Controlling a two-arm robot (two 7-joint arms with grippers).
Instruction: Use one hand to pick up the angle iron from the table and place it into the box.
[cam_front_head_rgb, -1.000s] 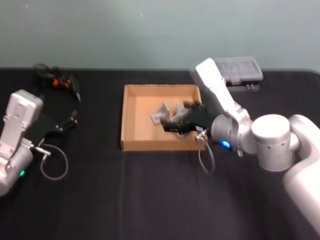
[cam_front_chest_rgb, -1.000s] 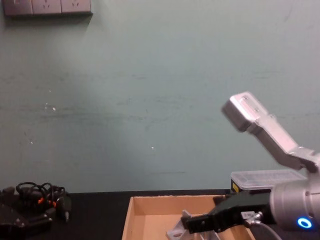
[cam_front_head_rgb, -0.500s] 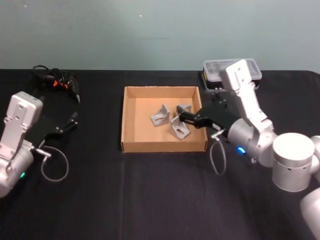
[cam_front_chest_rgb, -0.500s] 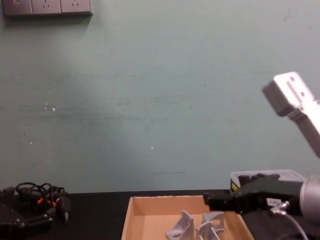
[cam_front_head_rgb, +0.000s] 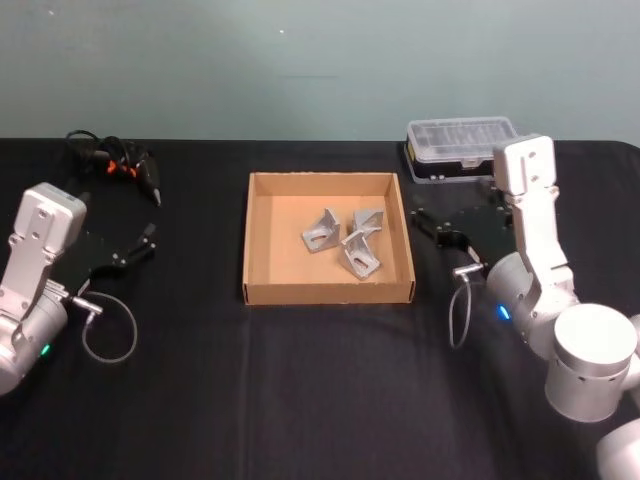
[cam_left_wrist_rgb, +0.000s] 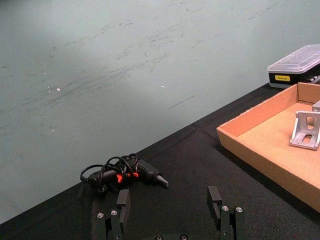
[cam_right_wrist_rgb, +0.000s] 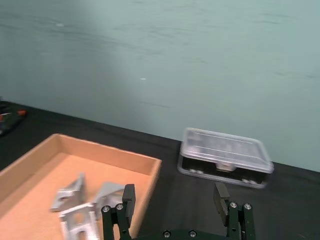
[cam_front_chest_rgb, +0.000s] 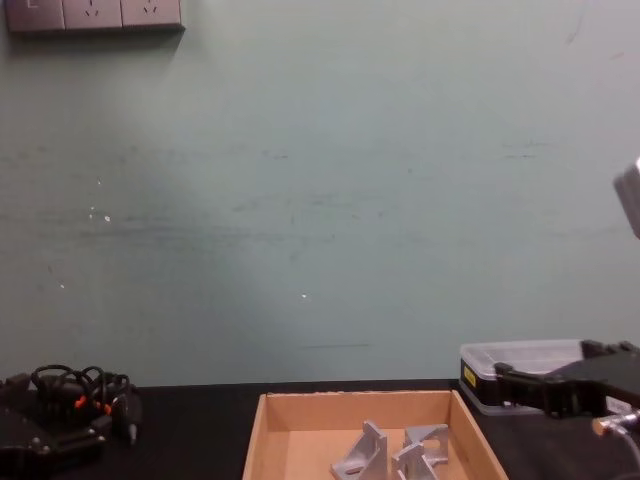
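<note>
The tan cardboard box (cam_front_head_rgb: 325, 293) sits mid-table on the black table (cam_front_head_rgb: 300, 390). Three silver angle irons lie inside it: one at the left (cam_front_head_rgb: 320, 230), one at the back right (cam_front_head_rgb: 368, 220), one in front (cam_front_head_rgb: 360, 256). My right gripper (cam_front_head_rgb: 436, 228) hovers just right of the box, open and holding nothing; in the right wrist view its fingers (cam_right_wrist_rgb: 128, 201) stand apart, with the box (cam_right_wrist_rgb: 127, 162) and angle irons (cam_right_wrist_rgb: 70, 192) ahead. My left gripper (cam_front_head_rgb: 148, 240) rests far left of the box, open (cam_left_wrist_rgb: 169, 200) and holding nothing.
A black case with a clear lid (cam_front_head_rgb: 465, 146) stands at the back right, behind the right gripper. A tangle of black cables with orange bits (cam_front_head_rgb: 110, 160) lies at the back left. A loose cable loop (cam_front_head_rgb: 108, 330) lies beside the left arm.
My right gripper has pulled back out of the box to the right, with nothing in it. An angle iron it was over now lies in the box. The left arm has not moved.
</note>
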